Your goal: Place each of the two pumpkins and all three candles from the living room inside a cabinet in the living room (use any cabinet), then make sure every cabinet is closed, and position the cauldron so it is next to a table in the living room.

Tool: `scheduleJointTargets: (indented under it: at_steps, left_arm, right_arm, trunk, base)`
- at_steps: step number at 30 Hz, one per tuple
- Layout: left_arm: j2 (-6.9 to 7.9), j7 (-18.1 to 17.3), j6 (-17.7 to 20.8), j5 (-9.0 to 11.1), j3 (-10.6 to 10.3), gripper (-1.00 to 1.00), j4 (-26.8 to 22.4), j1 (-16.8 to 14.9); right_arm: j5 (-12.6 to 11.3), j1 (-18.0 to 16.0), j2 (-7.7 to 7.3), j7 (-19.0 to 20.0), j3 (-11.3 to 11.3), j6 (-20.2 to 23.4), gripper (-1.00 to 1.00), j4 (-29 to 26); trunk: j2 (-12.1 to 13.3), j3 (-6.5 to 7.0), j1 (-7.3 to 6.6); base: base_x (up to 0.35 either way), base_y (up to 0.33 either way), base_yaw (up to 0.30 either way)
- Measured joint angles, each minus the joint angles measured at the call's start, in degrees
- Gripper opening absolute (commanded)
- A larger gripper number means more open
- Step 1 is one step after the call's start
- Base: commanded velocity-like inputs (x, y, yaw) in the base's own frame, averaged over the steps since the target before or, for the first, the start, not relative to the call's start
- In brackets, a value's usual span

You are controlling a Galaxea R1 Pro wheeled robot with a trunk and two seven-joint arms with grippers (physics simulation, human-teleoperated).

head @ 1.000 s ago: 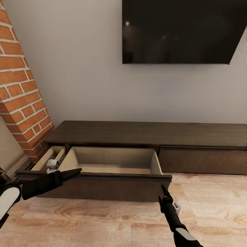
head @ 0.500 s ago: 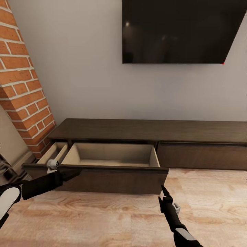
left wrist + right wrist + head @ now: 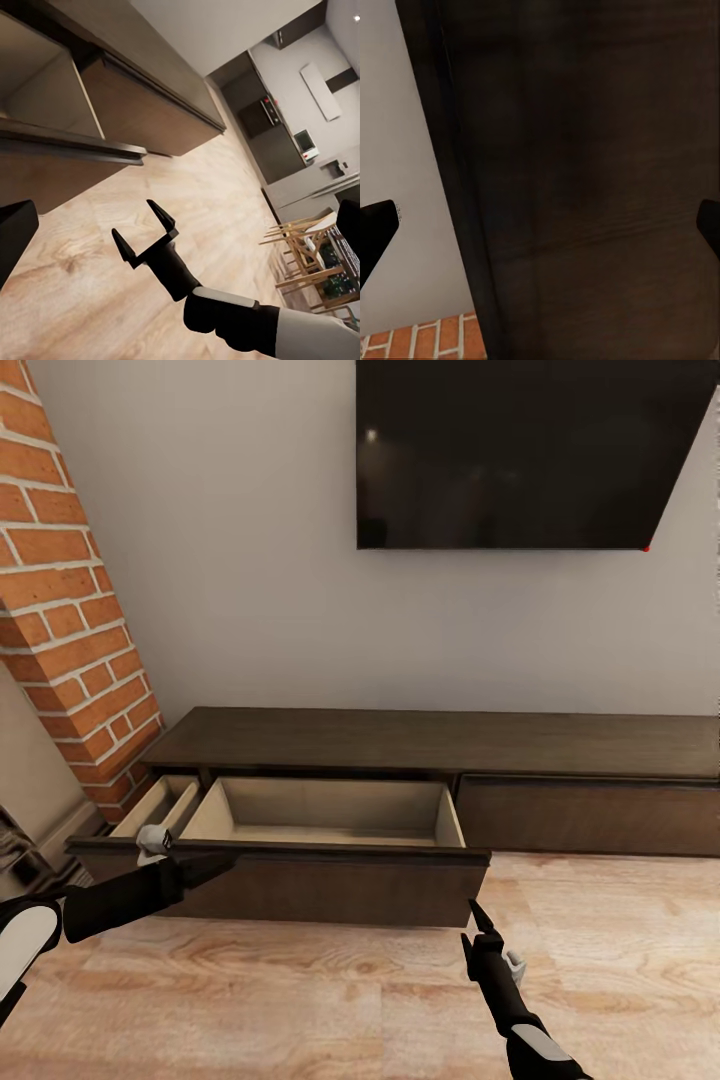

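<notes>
A grey wall point(image 3: 250, 560) rises behind the scene, with a brick column point(image 3: 70, 620) at its left and a large black television point(image 3: 520, 450) mounted high at the right. Below runs a light wooden floor point(image 3: 330, 1000).

The cabinet point(image 3: 450, 745), long, low and dark brown, stands against the wall's foot. It has 2 fronts: the right one is flush and shut, while the left one is a drawer point(image 3: 320, 825) pulled well out over the floor. The drawer's pale interior is bare, with a narrow divided section at its left end.

The left gripper point(image 3: 215, 863) is by the drawer's front top edge near the left corner, its dark fingers open and not pinching the lip; I cannot tell whether they rest against it or are clear of it.

The right gripper point(image 3: 478, 913) hangs just in front of the drawer's right front corner, pointing up toward it and touching nothing. In the left wrist view the right gripper point(image 3: 144, 231) shows its 2 fingers spread apart with nothing between them. In the right wrist view the fingertips point(image 3: 376, 225) sit wide at either side, facing the drawer's dark front panel point(image 3: 585, 180).

In the left wrist view, a kitchen area with wooden chairs point(image 3: 304, 255) lies far beyond the cabinet's right end.
</notes>
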Motion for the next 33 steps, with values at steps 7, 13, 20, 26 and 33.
scheduleJointTargets:
  at_steps: [7,13,20,26,33]
  left_arm:
    - [0.0,0.1,0.0,0.0,0.1,1.0,0.0,0.0]
    - [0.02,0.1,0.1,0.0,0.1,1.0,0.0,0.0]
    - [0.04,0.1,0.2,0.0,0.1,1.0,0.1,0.0]
    - [0.08,0.2,0.2,0.0,0.1,1.0,0.1,0.0]
    - [0.08,0.3,0.3,0.0,0.1,1.0,0.2,-0.1]
  right_arm:
    - [0.2,0.0,-0.17,-0.3,0.1,0.4,1.0,0.1]
    - [0.0,0.0,-0.25,-0.5,0.1,0.6,1.0,0.4]
    - [-0.1,0.0,-0.28,-2.5,0.0,0.8,1.0,0.7]
    - [-0.1,0.0,-0.34,-6.7,-0.1,5.2,1.0,0.2]
    - [0.0,0.0,-0.37,-7.8,0.1,6.4,1.0,0.6]
  trunk:
    - [0.1,1.55,-0.18]
    - [0.2,2.88,-0.33]
    - [0.3,4.43,-0.52]
    - [0.3,5.77,-0.67]
    - [0.4,7.32,-0.85]
  base:
    - [0.0,0.0,0.0]
    - [0.0,0.0,0.0]
    - [0.0,0.0,0.0]
    - [0.0,0.0,0.0]
    - [0.0,0.0,0.0]
